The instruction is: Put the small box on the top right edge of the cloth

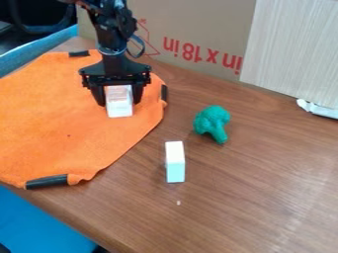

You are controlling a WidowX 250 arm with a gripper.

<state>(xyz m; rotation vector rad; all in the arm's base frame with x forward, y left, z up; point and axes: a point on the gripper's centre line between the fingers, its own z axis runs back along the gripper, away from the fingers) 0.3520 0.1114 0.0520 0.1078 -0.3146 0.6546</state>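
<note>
Your pincer [119, 104] has the small box [119, 109] between its two fingers, at the orange cloth's [63, 118] upper right part. Right of the cloth, on your brown bench [264, 197], you have a green toy broccoli [212, 121] and, nearer the camera, a white block [175, 163]. Behind them stands a cardboard panel [198, 24] with red print.

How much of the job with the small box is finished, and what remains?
Grasping looks done: the small box is between the fingers of the gripper. Placing has got at least as far as the box being at the upper right part of the orange cloth; contact I cannot tell. Whether releasing it remains I cannot tell either; drawing the gripper away does remain.
</note>
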